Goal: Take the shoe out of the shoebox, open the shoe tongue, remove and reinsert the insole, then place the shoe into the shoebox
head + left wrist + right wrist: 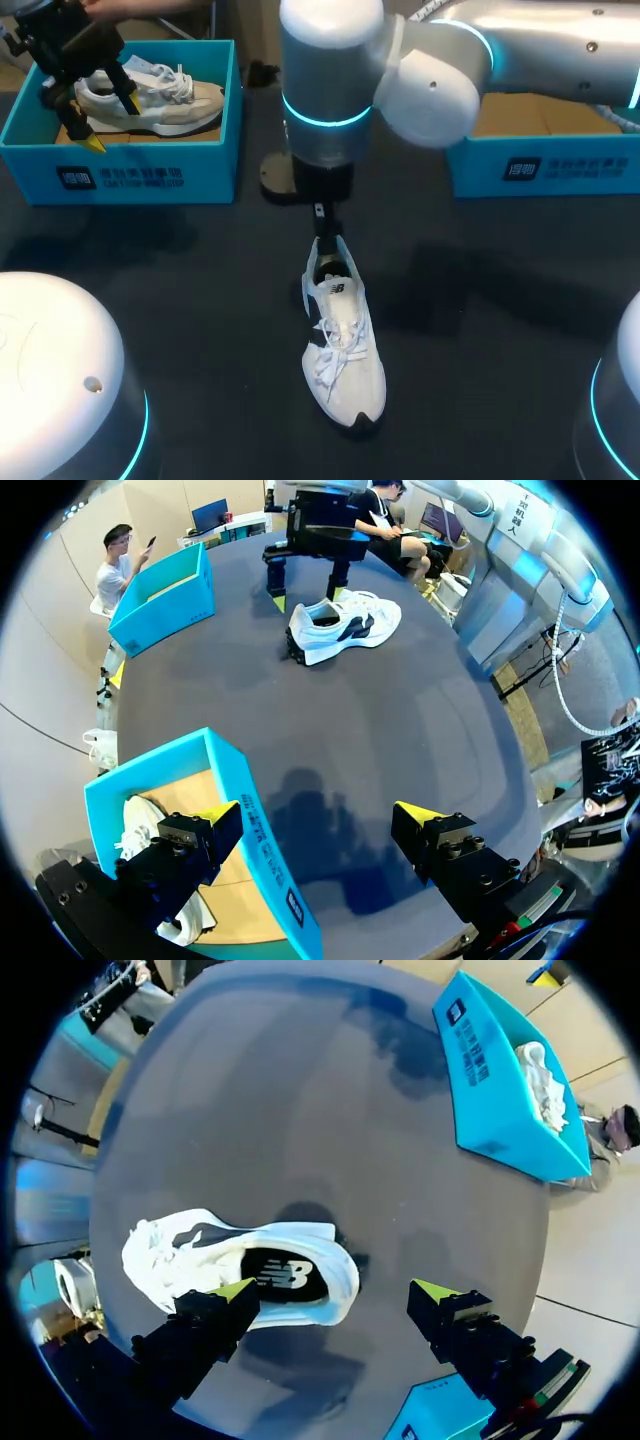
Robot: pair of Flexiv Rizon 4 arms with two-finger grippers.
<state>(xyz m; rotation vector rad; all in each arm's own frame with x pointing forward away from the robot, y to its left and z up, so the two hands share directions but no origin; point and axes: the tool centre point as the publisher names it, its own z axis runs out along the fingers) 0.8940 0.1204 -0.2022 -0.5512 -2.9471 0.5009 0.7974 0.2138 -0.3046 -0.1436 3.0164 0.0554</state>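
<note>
Insole work looks to be the step in hand: the shoe (pixel 343 355) lies out of any box, on its sole in the middle of the table (pixel 480 300), toe toward the robot, its mouth open enough that the insole (pixel 282 1276) shows inside. The next move, as I judge it, calls for the right claw (pixel 335 1292) to come down at the heel and take the insole's back edge in a thin pinch without dragging the shoe along. That claw hangs over the heel end, spread wide and holding nothing. One tip sits by the heel rim, though I cannot tell whether it touches; the other is over bare table. The left claw (pixel 318 818) is well apart, spread wide and empty above a blue box (pixel 150 180), its tips either side of one wall, a second shoe (pixel 150 100) lying inside.
</note>
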